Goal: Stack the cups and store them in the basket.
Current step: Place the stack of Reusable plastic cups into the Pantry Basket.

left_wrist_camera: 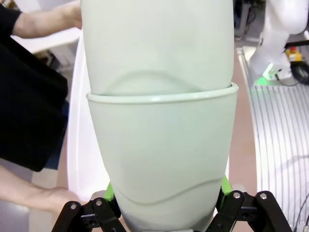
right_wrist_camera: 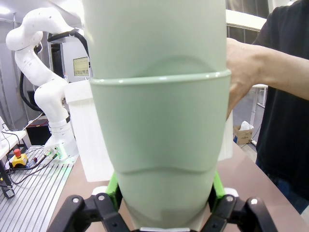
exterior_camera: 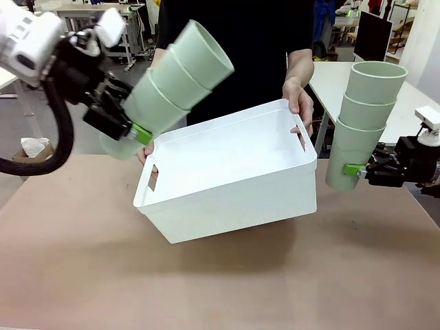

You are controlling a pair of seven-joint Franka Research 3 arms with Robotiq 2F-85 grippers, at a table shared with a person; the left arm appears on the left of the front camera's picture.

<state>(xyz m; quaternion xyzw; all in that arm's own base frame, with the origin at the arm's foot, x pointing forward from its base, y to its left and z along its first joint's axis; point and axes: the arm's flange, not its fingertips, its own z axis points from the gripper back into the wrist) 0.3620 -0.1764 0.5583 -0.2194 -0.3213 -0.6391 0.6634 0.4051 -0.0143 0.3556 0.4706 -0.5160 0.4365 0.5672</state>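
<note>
Our left gripper (exterior_camera: 126,132) is clamped low on the bottom cup of the left stack (exterior_camera: 175,79), three nested pale mint-green tapered plastic tumblers slanting up at the left end of the large white rectangular plastic basket (exterior_camera: 234,203), which a person's hand (exterior_camera: 300,96) holds tilted toward us. Our right gripper (exterior_camera: 347,172) pinches the upright right stack (exterior_camera: 366,113) likewise, just beside the basket. We judge them light, thin-walled and slick: grip near the stiffer base; nested ones may slip when tipped.

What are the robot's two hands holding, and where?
Left jaws: a tilted stack of three cups, clamped near the bottom cup's base. Right jaws: an upright stack, likewise.
</note>
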